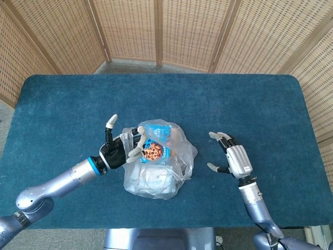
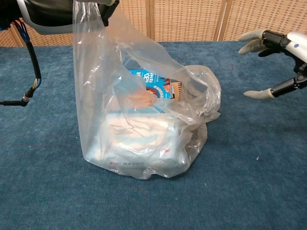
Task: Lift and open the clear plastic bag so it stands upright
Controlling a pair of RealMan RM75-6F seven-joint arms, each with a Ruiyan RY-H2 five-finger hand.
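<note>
The left hand (image 1: 120,150) is grasping the clear plastic bag (image 1: 158,164) by its raised edge. The right hand (image 1: 232,159) is hovering released beside it, fingers spread, touching nothing.

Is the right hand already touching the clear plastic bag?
Apart. In the head view, bare blue table shows between the right hand and the clear plastic bag; the chest view shows the same gap.
</note>
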